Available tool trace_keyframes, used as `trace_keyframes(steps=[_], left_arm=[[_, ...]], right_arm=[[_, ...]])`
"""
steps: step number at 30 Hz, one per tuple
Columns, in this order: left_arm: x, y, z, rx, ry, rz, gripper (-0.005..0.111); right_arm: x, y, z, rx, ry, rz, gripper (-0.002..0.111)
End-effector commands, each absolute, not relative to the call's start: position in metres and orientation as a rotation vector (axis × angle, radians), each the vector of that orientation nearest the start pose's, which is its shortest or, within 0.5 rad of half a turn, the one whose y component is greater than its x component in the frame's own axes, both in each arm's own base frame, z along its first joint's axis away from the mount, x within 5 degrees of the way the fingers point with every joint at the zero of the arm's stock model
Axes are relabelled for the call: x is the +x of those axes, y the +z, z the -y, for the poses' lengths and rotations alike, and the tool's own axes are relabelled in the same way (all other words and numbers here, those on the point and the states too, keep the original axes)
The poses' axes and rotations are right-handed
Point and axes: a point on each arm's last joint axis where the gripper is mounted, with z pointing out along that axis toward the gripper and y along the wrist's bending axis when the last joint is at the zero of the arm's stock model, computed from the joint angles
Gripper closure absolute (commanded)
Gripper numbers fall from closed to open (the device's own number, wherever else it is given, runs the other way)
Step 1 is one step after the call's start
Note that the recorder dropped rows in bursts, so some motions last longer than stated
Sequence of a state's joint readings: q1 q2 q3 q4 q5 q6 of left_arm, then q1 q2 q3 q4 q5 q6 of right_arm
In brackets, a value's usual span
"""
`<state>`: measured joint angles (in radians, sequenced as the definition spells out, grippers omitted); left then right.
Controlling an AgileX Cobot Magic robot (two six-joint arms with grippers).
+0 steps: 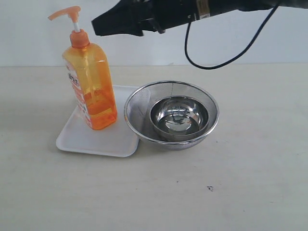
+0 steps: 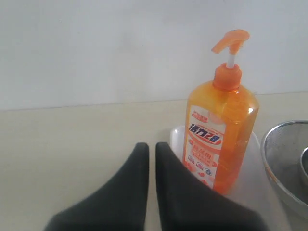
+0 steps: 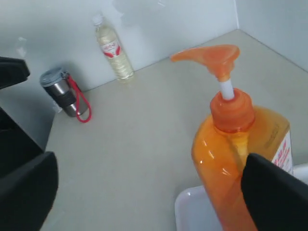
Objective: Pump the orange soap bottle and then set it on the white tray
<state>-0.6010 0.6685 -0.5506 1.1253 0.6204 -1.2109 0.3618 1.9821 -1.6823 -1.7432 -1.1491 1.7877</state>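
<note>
While my right claw [image 3: 150,168] hangs spread wide and empty, I'd grip the slick, seemingly half-full bottle [image 1: 91,91] across its flat sides.

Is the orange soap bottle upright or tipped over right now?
Upright. The orange soap bottle stands on its base on the white tray, with its pump head at the top.
</note>
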Motion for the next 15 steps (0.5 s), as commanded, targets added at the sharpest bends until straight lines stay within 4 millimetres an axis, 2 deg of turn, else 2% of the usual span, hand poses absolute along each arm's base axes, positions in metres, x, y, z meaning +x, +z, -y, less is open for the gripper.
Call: trace_keyframes(steps=[1,3,4,5,9,11,15], left_arm=[[0.132,0.32,0.038,0.102,-0.055,-1.804,0.102],[0.135,0.319,0.042,0.118,-0.07,-1.808,0.102],[0.136,0.318,0.043,0.12,-0.077,-1.809,0.102],[0.14,0.315,0.049,0.139,-0.091,-1.823,0.102],[0.155,0.305,0.059,0.209,-0.039,-1.854,0.102],[0.176,0.292,0.07,0.258,0.051,-1.865,0.102],[0.201,0.274,0.079,0.072,0.028,-1.865,0.102]], right_arm=[[0.377,0.322,-0.209,-1.149,1.313,-1.659,0.043],[0.377,0.322,-0.208,-1.147,1.311,-1.66,0.07],[0.377,0.322,-0.208,-1.147,1.311,-1.66,0.079],[0.377,0.322,-0.209,-1.143,1.317,-1.665,0.108],[0.377,0.322,-0.209,-1.142,1.318,-1.667,0.107],[0.375,0.322,-0.212,-1.141,1.332,-1.674,0.107],[0.373,0.322,-0.216,-1.149,1.341,-1.673,0.107]])
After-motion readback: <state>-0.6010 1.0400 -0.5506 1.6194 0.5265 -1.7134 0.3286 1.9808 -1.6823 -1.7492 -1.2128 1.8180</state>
